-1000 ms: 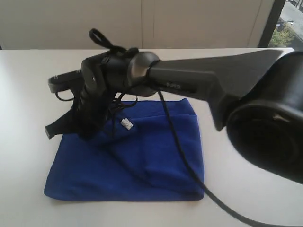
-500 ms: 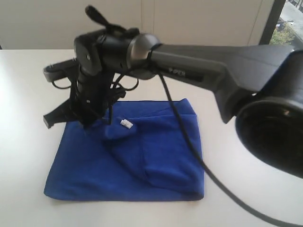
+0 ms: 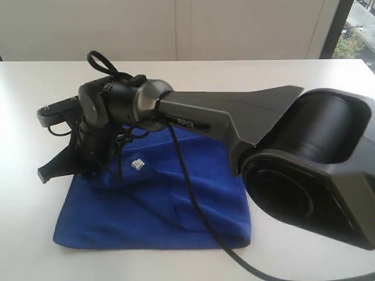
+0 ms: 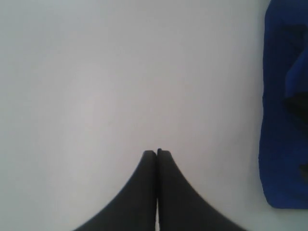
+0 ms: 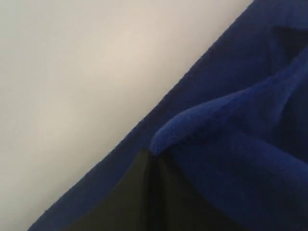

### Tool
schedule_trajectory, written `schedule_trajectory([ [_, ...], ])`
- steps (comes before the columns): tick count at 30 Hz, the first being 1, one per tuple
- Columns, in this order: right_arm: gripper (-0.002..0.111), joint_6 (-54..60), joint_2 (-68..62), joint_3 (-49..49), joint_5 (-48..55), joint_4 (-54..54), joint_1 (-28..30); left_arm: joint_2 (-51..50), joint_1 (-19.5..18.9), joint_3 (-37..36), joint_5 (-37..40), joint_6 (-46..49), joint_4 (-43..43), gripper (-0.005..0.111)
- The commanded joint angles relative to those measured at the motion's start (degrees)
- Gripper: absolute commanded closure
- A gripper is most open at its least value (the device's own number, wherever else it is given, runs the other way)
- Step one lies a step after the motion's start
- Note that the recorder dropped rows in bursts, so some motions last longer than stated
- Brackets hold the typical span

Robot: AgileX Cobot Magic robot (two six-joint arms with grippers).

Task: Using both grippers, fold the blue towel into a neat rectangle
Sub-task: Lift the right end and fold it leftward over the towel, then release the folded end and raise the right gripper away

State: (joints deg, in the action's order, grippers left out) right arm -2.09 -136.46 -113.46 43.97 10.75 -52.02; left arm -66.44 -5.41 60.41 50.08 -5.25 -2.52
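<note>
Soft, limp and light, the blue towel (image 3: 176, 211) lies on the table (image 3: 35, 117), best pinched at corners; the right gripper (image 5: 150, 154) clamps a fold at its 10 o'clock corner, the left gripper (image 4: 157, 153) hangs closed, empty.

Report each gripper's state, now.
Left gripper: closed, holding nothing.
Right gripper: closed on a fold of the blue towel.

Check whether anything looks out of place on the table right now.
Yes. The blue towel isn't lying flat: at its far left corner a flap with the white label is bunched up, pinched by the right hand, so that edge looks untidy.
</note>
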Motion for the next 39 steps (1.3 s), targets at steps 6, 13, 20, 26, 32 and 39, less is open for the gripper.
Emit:
schedule_trajectory([
  [6, 0.051, 0.8, 4.3, -1.5, 1.4, 0.9, -0.4, 0.7, -0.2, 0.3, 0.4, 0.1, 0.3, 0.107],
  [13, 0.057, 0.8, 10.2, -1.8, 10.4, -7.0, 3.6, 0.7, -0.2, 0.3, 0.4, 0.1, 0.3, 0.107],
  [20, 0.103, 1.1, 7.8, 2.5, 15.7, -21.1, 11.3, 0.7, -0.2, 0.3, 0.4, 0.1, 0.3, 0.107],
  [26, 0.108, 1.3, 7.0, 5.8, 15.0, -20.3, 16.9, 0.7, -0.2, 0.3, 0.4, 0.1, 0.3, 0.107],
  [32, 0.108, 14.2, 7.7, 6.3, 13.9, -6.1, 22.2, 0.7, -0.2, 0.3, 0.4, 0.1, 0.3, 0.107],
  [39, 0.108, 19.3, 8.7, 9.0, 12.5, -1.1, 29.0, 0.7, -0.2, 0.3, 0.4, 0.1, 0.3, 0.107],
])
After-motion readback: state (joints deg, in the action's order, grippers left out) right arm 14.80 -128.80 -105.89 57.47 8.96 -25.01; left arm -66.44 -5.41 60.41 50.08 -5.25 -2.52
